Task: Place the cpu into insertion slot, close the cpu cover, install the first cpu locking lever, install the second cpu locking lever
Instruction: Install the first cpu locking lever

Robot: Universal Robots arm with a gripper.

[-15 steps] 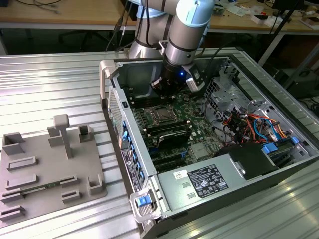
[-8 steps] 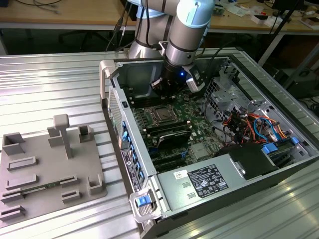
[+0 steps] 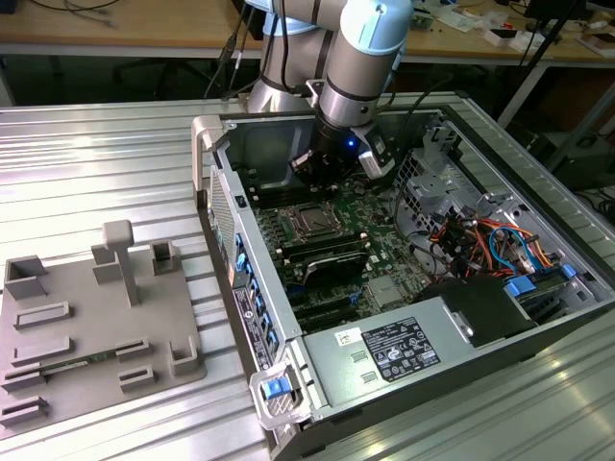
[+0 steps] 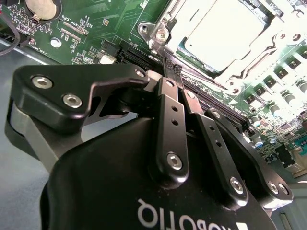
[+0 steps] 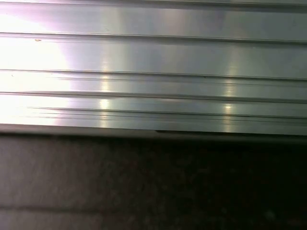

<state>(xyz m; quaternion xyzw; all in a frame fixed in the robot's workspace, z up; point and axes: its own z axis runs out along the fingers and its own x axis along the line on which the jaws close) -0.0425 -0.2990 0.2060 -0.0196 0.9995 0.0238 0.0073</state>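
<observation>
Ribbed aluminium desk (image 3: 115, 163) spread across the exterior view, its ridged metal surface (image 5: 153, 62) also seen close up in the first wrist view above a dark band. Open computer case (image 3: 567, 317) lying on its side on the desk, toward the exterior view's right, with a grey fixture plate (image 3: 86, 327) of raised blocks just beside it on the exterior view's left. Robot arm (image 3: 360, 58) reaching down from the far side into the case over the green circuit board (image 3: 380, 216). Large grey labelled power-supply box (image 3: 399, 351) at the near end of the case, coloured cables (image 3: 490, 240) bundled toward the exterior view's right. Pincer (image 4: 171, 72) low over the board, just beside the insertion slot (image 3: 312, 223), fingers (image 4: 169, 115) drawn together with no gap between the tips and nothing held. Cpu (image 4: 223, 36) already seated in the slot, dull silver top showing in the second wrist view. Cpu cover (image 4: 165, 21) lying flat down around the chip, its window framing the metal top. Fingertips close to the cover's edge near a corner screw (image 4: 161, 34); contact cannot be told. Round coin battery (image 4: 41, 5) on the board, well apart from the slot.
</observation>
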